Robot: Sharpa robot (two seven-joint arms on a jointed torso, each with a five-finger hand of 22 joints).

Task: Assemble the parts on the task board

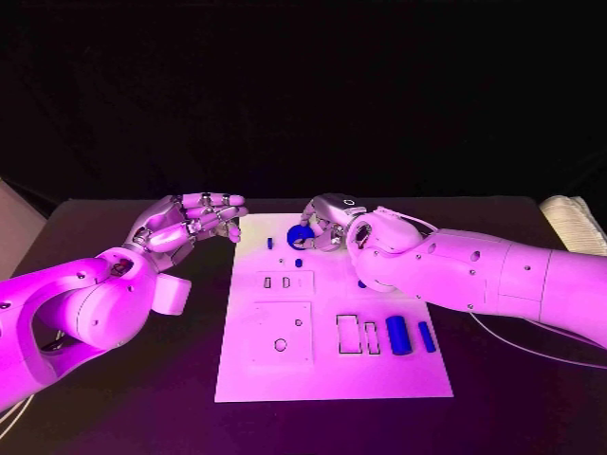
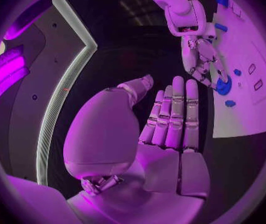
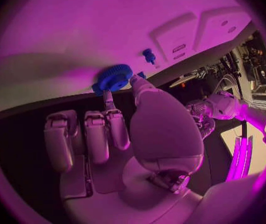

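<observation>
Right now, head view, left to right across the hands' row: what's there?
left hand → blue gear → right hand → pale object at table's right edge

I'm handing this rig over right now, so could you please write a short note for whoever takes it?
Right hand pinches a blue gear at the far end of the task board.
Left hand holds nothing, fingers together, off the board's far left corner.
Two small blue pegs stand near the gear; two blue cylinders lie at the board's right.
Done: gear picked up.
Left: seat the gear and place the cylinders.
</observation>
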